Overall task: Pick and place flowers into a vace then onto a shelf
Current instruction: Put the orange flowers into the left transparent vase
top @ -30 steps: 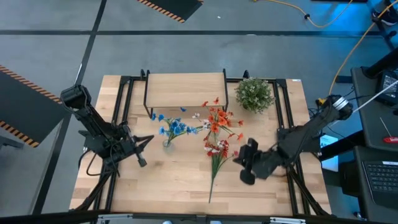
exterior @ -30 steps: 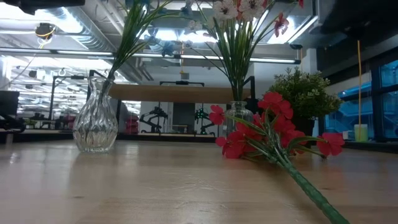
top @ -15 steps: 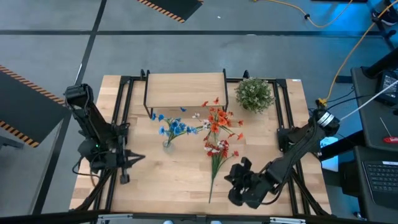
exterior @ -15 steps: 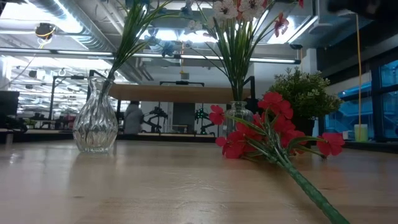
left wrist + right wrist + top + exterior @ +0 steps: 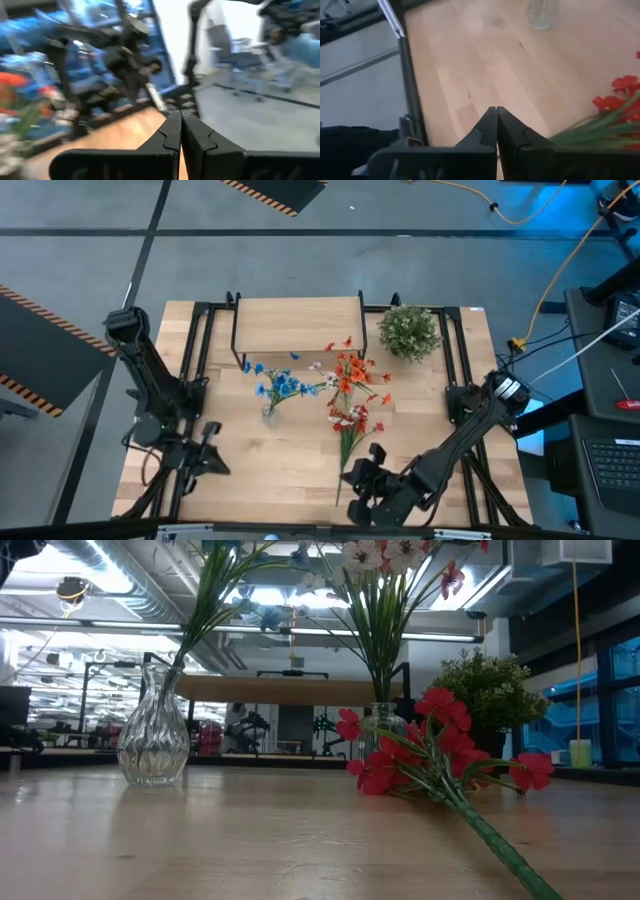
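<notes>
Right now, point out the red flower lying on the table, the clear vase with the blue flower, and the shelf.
red flower (image 5: 440, 745), low view, on the bunch of red blooms.
clear vase (image 5: 153, 735), low view, on the ribbed glass belly.
shelf (image 5: 297, 325), high view, on the bare middle of the board.

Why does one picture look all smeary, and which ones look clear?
The left wrist view is smeared all over with blur; only the shut left gripper looks crisp. The high and low views are clear, and in the low view bright ceiling lights glare behind the glass vase.
</notes>
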### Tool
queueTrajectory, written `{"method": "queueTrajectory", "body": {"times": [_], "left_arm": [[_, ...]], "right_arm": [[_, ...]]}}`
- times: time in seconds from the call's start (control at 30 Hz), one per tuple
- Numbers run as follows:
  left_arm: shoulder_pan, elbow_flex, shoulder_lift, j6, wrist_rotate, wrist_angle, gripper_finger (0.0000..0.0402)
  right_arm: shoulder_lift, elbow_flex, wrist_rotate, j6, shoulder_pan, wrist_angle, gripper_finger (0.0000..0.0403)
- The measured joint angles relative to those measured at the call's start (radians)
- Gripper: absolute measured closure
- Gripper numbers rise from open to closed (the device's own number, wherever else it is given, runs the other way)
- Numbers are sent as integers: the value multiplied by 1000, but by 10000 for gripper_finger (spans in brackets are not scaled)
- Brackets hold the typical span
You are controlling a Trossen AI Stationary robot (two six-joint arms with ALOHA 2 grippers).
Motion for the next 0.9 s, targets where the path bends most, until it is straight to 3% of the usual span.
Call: {"method": "queueTrajectory", "body": {"times": [0.07,0.2,0.33,0.5,0.73,0.9], "left_arm": [[25,0,-6,-28,39,-9,400],[55,0,-73,54,84,-21,400],[132,0,-206,-83,273,-246,400],[268,0,-332,-176,355,-435,400],[424,0,-471,-193,364,-630,400],[466,0,-546,-179,336,-703,400]], "right_arm": [[10,15,5,0,-2,5,400],[21,17,30,0,-3,19,399],[30,18,33,5,-3,24,399],[30,18,45,0,-11,48,399],[30,18,45,4,-15,55,398],[29,18,40,44,-32,83,400]]}}
